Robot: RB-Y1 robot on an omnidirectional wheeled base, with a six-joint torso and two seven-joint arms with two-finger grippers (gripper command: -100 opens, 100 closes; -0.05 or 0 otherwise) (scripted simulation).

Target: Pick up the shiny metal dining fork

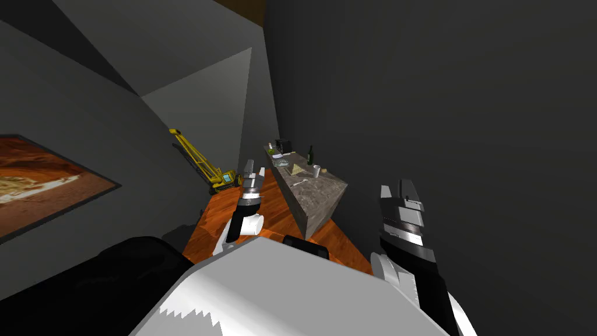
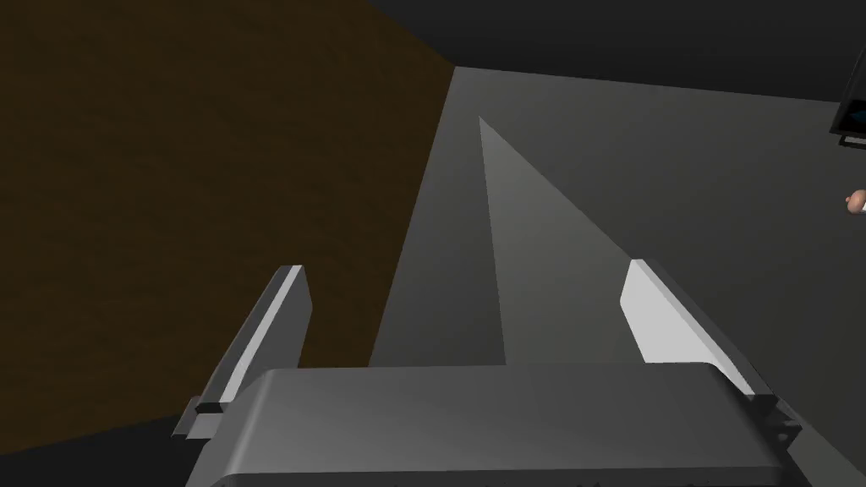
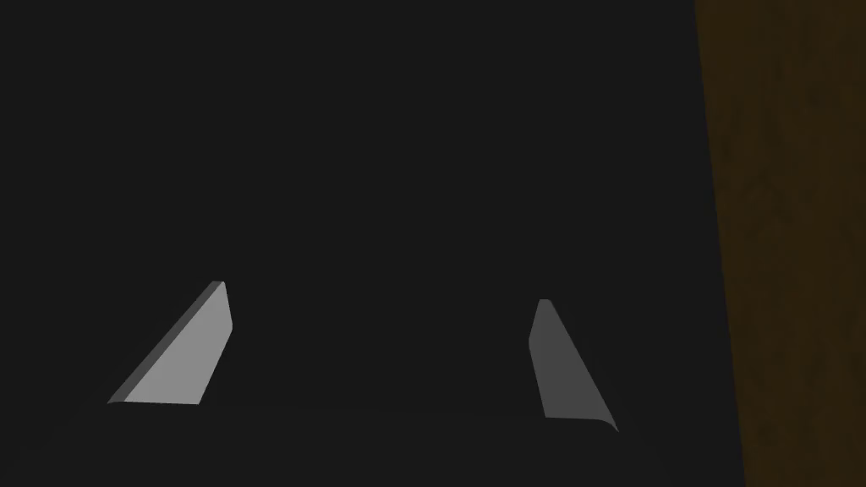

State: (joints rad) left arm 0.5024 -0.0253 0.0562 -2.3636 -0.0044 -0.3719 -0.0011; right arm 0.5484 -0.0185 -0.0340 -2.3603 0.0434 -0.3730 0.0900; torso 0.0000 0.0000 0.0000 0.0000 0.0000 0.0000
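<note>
On the stone worktop well ahead, a slim pale piece, likely the fork, is seen lying near a cup. Left gripper and right gripper are spread wide, empty, well apart from it.

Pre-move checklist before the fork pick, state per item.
1. Left gripper open, empty: ok.
2. Right gripper open, empty: ok.
3. Target identified: cannot tell; a thin pale thing on the stone counter may be the fork.
4. Counter in reach: not ok; both grippers hang short of it.
5. Room around the pale thing: ok; the white cup and dark bottle stand apart from it, farther along.
</note>
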